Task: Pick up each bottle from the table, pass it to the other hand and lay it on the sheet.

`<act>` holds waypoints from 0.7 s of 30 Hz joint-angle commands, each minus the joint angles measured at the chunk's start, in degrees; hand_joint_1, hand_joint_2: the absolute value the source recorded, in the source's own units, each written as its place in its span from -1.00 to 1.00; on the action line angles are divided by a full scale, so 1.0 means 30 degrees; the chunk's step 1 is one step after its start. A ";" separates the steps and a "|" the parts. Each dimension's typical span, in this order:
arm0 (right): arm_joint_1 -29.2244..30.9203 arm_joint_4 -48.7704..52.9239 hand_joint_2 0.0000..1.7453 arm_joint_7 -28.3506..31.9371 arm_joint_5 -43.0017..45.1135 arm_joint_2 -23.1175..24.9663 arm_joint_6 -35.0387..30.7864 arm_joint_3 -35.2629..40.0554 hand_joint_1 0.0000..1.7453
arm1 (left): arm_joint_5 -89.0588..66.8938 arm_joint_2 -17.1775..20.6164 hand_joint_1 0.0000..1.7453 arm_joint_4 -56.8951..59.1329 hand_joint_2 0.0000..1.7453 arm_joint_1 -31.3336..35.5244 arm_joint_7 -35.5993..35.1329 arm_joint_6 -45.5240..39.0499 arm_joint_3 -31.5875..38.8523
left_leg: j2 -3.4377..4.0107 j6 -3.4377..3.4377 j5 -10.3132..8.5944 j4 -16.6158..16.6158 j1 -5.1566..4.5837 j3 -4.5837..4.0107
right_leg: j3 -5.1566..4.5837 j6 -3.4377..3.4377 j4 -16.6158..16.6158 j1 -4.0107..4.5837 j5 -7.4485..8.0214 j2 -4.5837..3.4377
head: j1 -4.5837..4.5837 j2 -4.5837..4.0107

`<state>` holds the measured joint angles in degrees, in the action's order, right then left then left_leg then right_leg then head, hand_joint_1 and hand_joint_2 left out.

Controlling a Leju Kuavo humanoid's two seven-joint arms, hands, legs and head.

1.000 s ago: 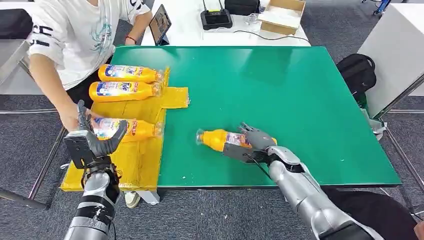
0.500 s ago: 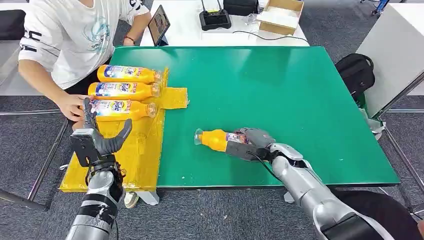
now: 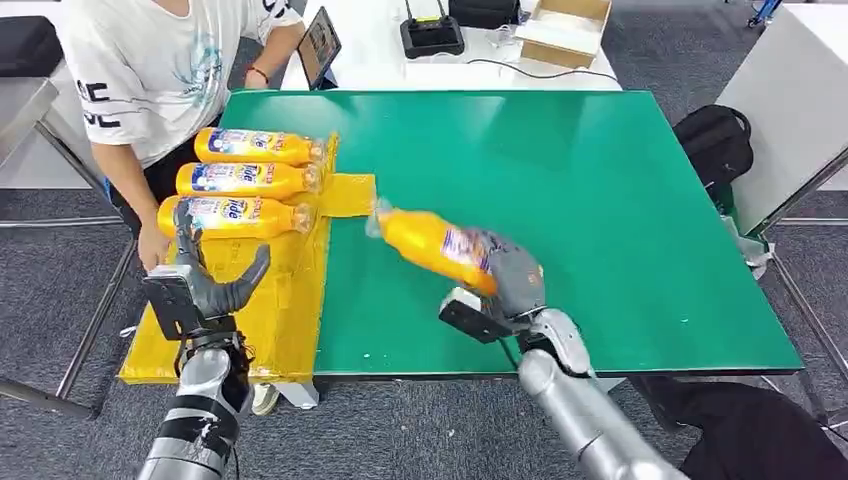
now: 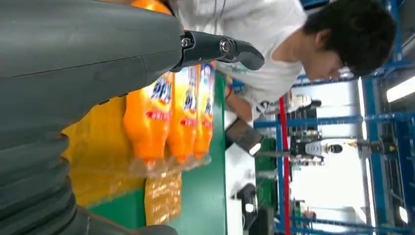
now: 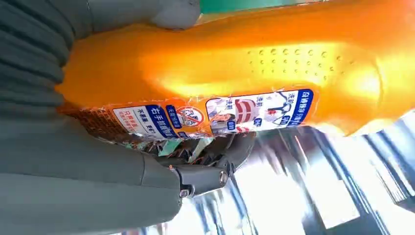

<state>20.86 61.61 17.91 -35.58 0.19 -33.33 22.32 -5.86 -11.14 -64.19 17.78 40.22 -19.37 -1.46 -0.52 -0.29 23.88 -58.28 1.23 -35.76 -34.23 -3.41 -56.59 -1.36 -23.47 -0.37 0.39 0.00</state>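
Observation:
My right hand (image 3: 508, 282) grips an orange bottle (image 3: 432, 245) and holds it tilted above the green table (image 3: 560, 170), its clear cap toward the yellow sheet (image 3: 270, 300). The right wrist view shows the same orange bottle (image 5: 244, 83) close up with my fingers (image 5: 205, 171) wrapped round it. Three orange bottles (image 3: 240, 180) lie side by side on the far part of the sheet, also seen as bottles (image 4: 171, 112) from the left wrist. My left hand (image 3: 200, 280) hovers over the sheet's near left part, fingers spread, holding nothing.
A person in a white shirt (image 3: 160, 60) stands at the table's left, one hand (image 3: 150, 245) by the sheet's edge near my left hand. A tablet (image 3: 320, 45), a black device (image 3: 432, 38) and a cardboard box (image 3: 565, 25) sit on the white table behind. A black bag (image 3: 712, 145) lies right.
My right hand lifted the bottle lying on the table and tilted it up. The person slid the third bottle up beside the other two.

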 commanded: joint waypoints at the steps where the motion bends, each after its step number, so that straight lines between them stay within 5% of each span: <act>1: -0.2339 0.6005 1.00 0.2745 0.0708 0.2524 -0.2223 -0.4441 1.00 | 0.0660 -0.0581 -1.00 0.0404 1.00 0.0579 -0.0072 0.0700 -0.0946 | -0.0026 0.0019 0.0017 -0.0004 -0.0009 0.0001 | 0.0018 0.0030 -0.0008 -0.0001 -0.0031 0.0043 | 0.0007 0.0000; 13: -0.2158 0.4838 1.00 0.4104 0.1327 0.2949 -0.2223 -0.5605 1.00 | 0.1577 -0.0668 -1.00 0.0036 1.00 0.0299 -0.0107 0.2522 -0.1373 | 0.0009 0.0024 0.0020 0.0002 -0.0010 0.0005 | 0.0021 0.0049 0.0012 -0.0001 -0.0007 0.0013 | 0.0007 0.0000; 15: -0.2071 0.4466 1.00 0.3876 0.1582 0.2684 -0.2215 -0.5312 1.00 | 0.1958 -0.0604 -1.00 -0.0238 1.00 0.0178 -0.0544 0.3632 -0.1719 | 0.0014 0.0028 0.0027 0.0002 -0.0007 0.0021 | 0.0036 0.0062 0.0014 0.0005 -0.0012 0.0014 | 0.0007 0.0000; 17: -0.1303 0.1094 1.00 0.4707 0.3588 0.2352 0.0633 -0.4389 1.00 | 0.4063 -0.0335 -1.00 -0.1148 1.00 0.0053 -0.2307 0.8461 -0.3835 | -0.0007 0.0030 0.0021 0.0006 -0.0004 0.0022 | 0.0047 0.0029 0.0030 0.0004 -0.0011 0.0028 | 0.0000 0.0000; 21: -0.1303 0.1094 1.00 0.4707 0.3588 0.2352 0.0633 -0.4389 1.00 | 0.4063 -0.0335 -1.00 -0.1148 1.00 0.0053 -0.2307 0.8461 -0.3835 | 0.0024 0.0032 0.0022 0.0013 -0.0008 0.0036 | 0.0054 0.0034 0.0033 0.0002 -0.0002 -0.0001 | 0.0007 0.0000</act>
<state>13.89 73.68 31.17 -25.99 7.58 -32.82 8.87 5.05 -13.22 -67.43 17.04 34.51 3.85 -8.33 -0.55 -0.28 23.87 -58.28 1.19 -35.90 -34.29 -3.46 -56.57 -1.41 -23.44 -0.35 0.41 0.00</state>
